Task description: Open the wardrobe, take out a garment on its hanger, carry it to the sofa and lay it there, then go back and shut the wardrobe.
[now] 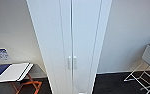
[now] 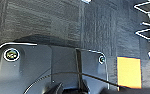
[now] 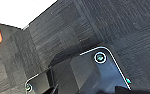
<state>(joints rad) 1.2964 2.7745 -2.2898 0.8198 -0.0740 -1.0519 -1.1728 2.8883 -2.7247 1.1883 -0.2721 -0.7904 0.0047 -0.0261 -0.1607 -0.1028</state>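
The wardrobe (image 1: 66,37) stands straight ahead in the head view, tall, narrow and white. Both of its doors are shut, meeting at a thin centre seam. Two small vertical handles (image 1: 72,62) sit side by side at mid-height. The shut doors hide the inside, so the garment and the hanger are hidden. Both wrist views look down on dark carpet (image 2: 53,22) past the robot's own dark plate.
A small table (image 1: 13,72) with a white top and orange legs stands left of the wardrobe. A white wire frame (image 1: 143,75) stands at the right. An orange patch (image 2: 129,72) lies on the carpet in the left wrist view. Grey walls flank the wardrobe.
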